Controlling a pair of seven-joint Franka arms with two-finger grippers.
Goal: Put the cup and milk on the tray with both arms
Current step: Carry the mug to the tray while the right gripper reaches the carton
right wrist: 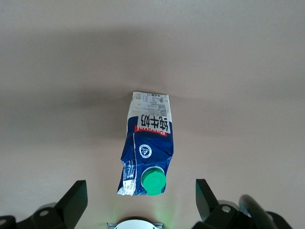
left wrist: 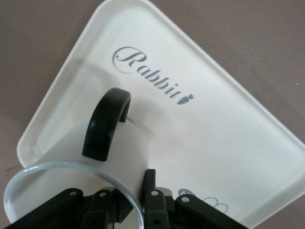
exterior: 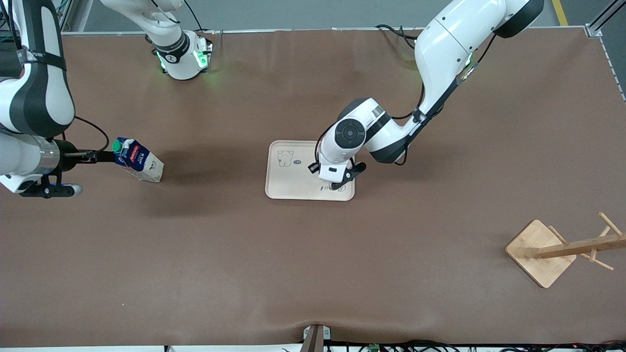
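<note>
1. Cream-white, the flat rectangular plastic tray [exterior: 293,183] with rounded corners, a small bear drawing and cursive "Rabbit" lettering lies directly under the left pincer [exterior: 337,185].
2. That left pincer is pinching the rim of the small white glazed mug [left wrist: 90,167] with the black loop handle, one finger inside the rim and one outside, holding it low over the tray's corner nearest it; whether the mug's base touches the tray cannot be told.
3. I judge the mug stiff, smooth and breakable, light enough for a rim grip but liable to swing, so it should be lowered gently before release; the handle points away from the fingers.
4. The right pincer [exterior: 105,156] is spread wide, well above the brown surface [exterior: 313,269], with the small gable-top milk carton [exterior: 139,164] just in front of its fingertips and not yet gripped.
5. The carton has a dark blue top with a red label, a white lower part and a green round screw cap [right wrist: 153,182]; it stands upright, cap end toward the pincer.
6. Its thin card walls look dented and would likely give under pressure, so I would grip it across the flat blue sides below the cap, firmly but without crushing; how full it is I cannot tell.
</note>
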